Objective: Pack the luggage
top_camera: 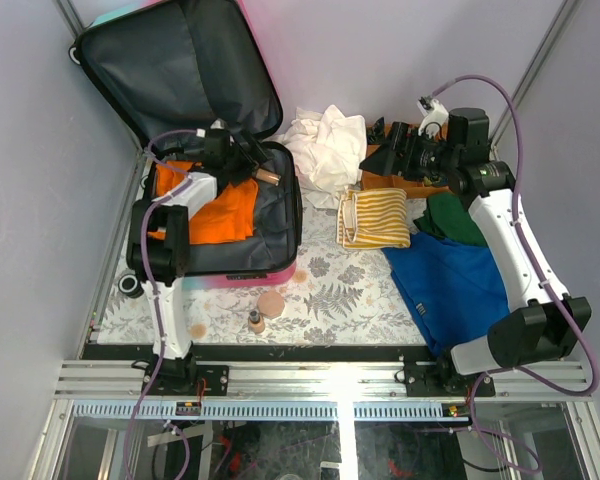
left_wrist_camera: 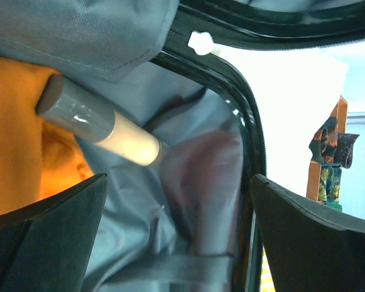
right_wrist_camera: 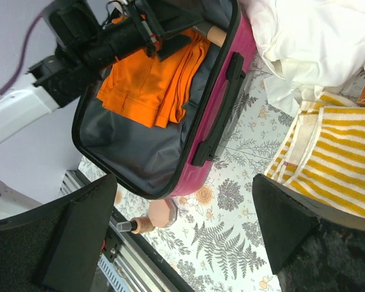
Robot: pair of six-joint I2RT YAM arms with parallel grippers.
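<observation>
The luggage (top_camera: 265, 222) lies open at the left, its lid (top_camera: 180, 70) leaning on the back wall; its pink shell also shows in the right wrist view (right_wrist_camera: 222, 140). An orange garment (top_camera: 225, 210) lies on the grey lining (left_wrist_camera: 188, 182). A beige tube with a grey cap (left_wrist_camera: 103, 125) lies in the case by its back right corner (top_camera: 270, 177). My left gripper (top_camera: 248, 165) hovers over that corner, open and empty (left_wrist_camera: 179, 176), with the tube just beyond its fingers. My right gripper (top_camera: 375, 150) is open and empty (right_wrist_camera: 184, 179), above the cloths right of the case.
A white cloth (top_camera: 325, 140) is heaped at the back. A yellow striped cloth (top_camera: 373, 217), a green cloth (top_camera: 455, 218) and a blue cloth (top_camera: 450, 280) lie to the right. A pink compact (top_camera: 271, 303) and a small bottle (top_camera: 255, 322) sit in front of the case.
</observation>
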